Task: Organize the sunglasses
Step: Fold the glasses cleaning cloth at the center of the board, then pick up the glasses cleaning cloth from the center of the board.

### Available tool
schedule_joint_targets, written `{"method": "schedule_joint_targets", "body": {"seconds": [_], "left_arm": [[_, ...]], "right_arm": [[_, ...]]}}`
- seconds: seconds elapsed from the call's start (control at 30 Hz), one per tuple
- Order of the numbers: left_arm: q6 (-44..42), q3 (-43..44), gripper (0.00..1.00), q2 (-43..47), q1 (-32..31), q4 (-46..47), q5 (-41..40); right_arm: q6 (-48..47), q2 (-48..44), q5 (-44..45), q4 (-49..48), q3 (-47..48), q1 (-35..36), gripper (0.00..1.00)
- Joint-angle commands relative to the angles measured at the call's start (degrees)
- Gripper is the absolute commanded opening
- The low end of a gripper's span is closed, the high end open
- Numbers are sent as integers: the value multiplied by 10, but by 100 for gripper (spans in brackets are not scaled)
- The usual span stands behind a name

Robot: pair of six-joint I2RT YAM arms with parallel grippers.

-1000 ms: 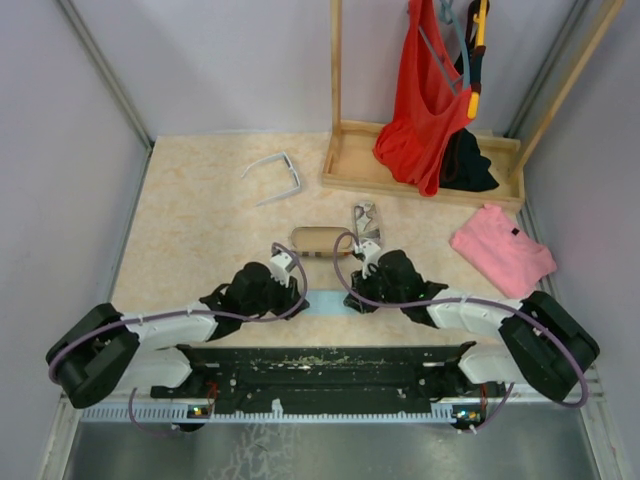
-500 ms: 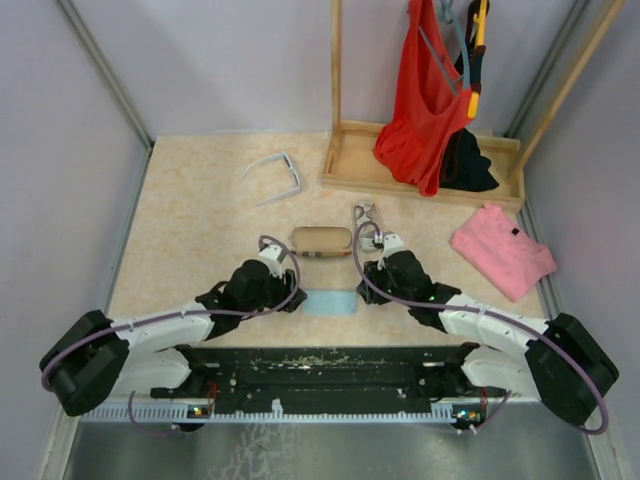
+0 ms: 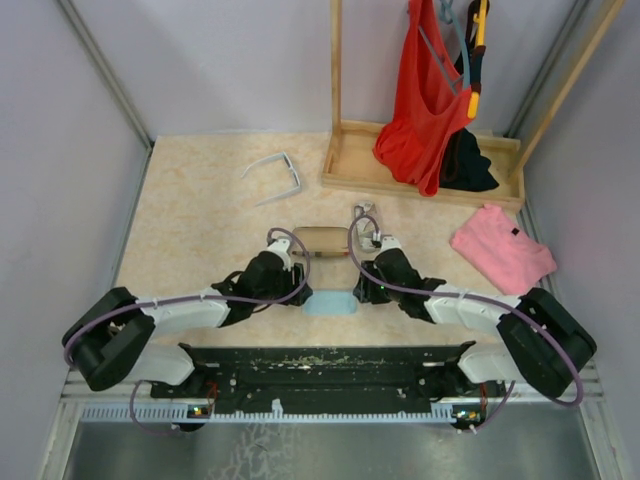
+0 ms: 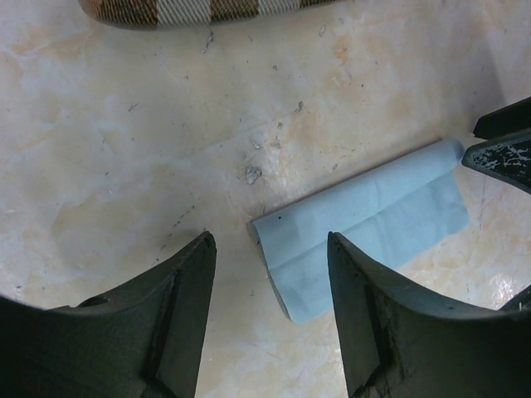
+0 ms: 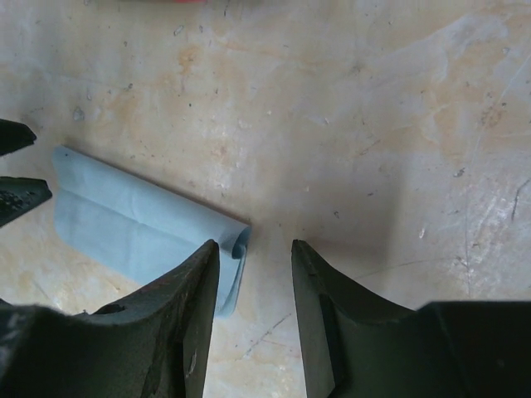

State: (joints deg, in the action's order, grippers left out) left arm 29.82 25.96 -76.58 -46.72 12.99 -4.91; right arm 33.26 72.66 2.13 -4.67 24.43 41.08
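The white-framed sunglasses (image 3: 275, 175) lie open at the far left of the table, away from both arms. A small grey thing with thin dark wires (image 3: 363, 215) lies just beyond my right wrist; I cannot tell if it is the wire-framed pair. A light blue folded cloth (image 3: 330, 303) lies between my grippers. My left gripper (image 3: 300, 288) is open at its left end, with the cloth's corner (image 4: 365, 215) between the fingers. My right gripper (image 3: 358, 290) is open at its right end, with the cloth's curled edge (image 5: 141, 228) beside its left finger (image 5: 195, 307).
A brown-striped case (image 3: 320, 240) lies just beyond the cloth and shows in the left wrist view (image 4: 207, 10). A wooden rack (image 3: 345, 165) with red (image 3: 425, 100) and black (image 3: 465, 165) garments stands at the back right. A folded pink cloth (image 3: 502, 248) lies at the right.
Both grippers have stayed low by the blue cloth. The glasses and the case have not moved.
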Motion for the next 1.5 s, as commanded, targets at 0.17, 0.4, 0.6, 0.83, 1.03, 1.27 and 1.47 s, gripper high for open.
{"method": "schedule_joint_targets", "body": {"seconds": [0.17, 0.4, 0.6, 0.83, 1.03, 1.27, 1.47], "left_arm": [[10, 1, 62, -9, 3, 1, 19], [5, 5, 61, -16, 2, 3, 29], [3, 6, 61, -19, 3, 3, 30], [2, 12, 61, -28, 2, 3, 31], [1, 14, 61, -31, 2, 4, 31], [1, 15, 61, -34, 3, 2, 34], [2, 17, 61, -38, 2, 1, 36]], "right_arm": [[44, 38, -28, -5, 50, -6, 41], [61, 55, -36, 2, 56, -7, 36], [69, 65, -41, 13, 61, -7, 33], [68, 78, -31, 23, 67, -7, 32], [65, 85, -29, 22, 66, -7, 23], [62, 85, -32, 12, 62, -7, 9], [59, 83, -34, 5, 57, -7, 0]]}}
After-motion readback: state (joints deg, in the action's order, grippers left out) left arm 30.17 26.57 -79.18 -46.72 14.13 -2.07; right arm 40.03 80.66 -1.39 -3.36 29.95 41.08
